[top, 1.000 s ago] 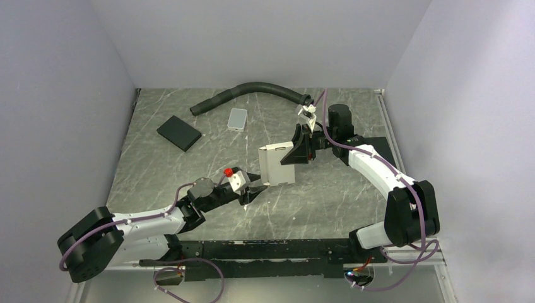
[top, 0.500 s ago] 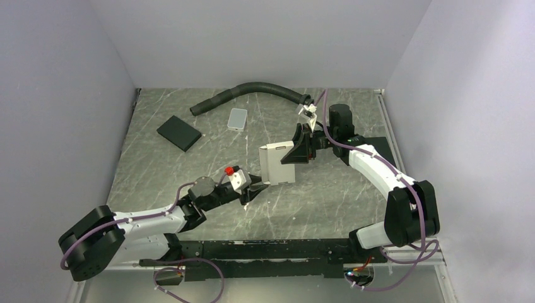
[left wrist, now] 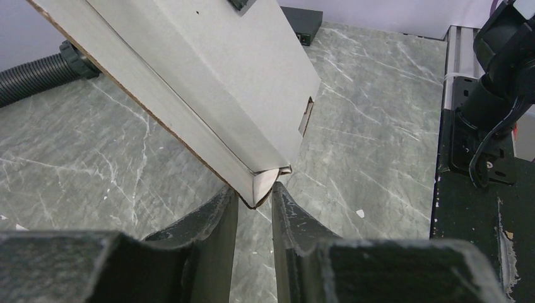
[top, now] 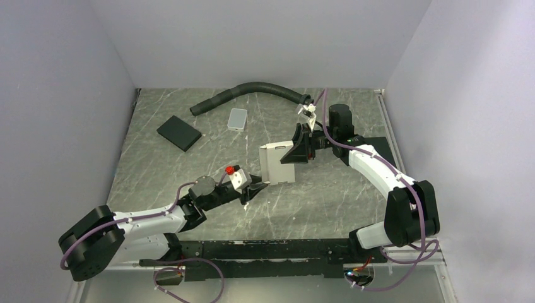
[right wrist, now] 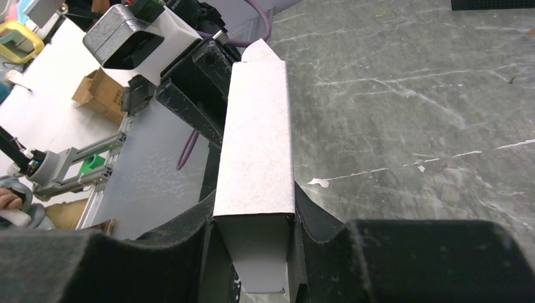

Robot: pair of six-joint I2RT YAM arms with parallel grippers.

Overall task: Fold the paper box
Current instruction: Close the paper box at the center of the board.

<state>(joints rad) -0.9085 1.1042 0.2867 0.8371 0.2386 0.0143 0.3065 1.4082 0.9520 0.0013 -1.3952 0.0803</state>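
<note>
Box [top: 277, 165] up off the tabletop [top: 328, 202] near its middle, folded into a slim white carton and caught between both hands. Right hand [top: 296, 153] at the box's far right edge, closed on it across the narrow face. From the right wrist, a black finger pressed against each long side of the box [right wrist: 255, 145], right hand [right wrist: 252, 235] gripping near one end. Plain flap hanging loose below that grip; pointed flap sticking out at the opposite end. Left hand [top: 257, 187] reaching up from the near left to the box's lower left corner. From the left wrist, that corner of the box [left wrist: 208, 82] wedged between the two fingertips, left hand [left wrist: 254, 199] closed on it with a finger touching each side. Brown raw cardboard showing along the cut edge there, a small tab curled over at the corner, and a short slot cut into the broad face just above. Broad face turned toward the overhead camera, long edges running roughly away from the arms' bases. Beyond the box, lying on the tabletop well apart from it: black hose [top: 252, 88] curving along the back, grey tile [top: 238, 118] just in front of the hose, black pad [top: 179, 132] farther left.
</note>
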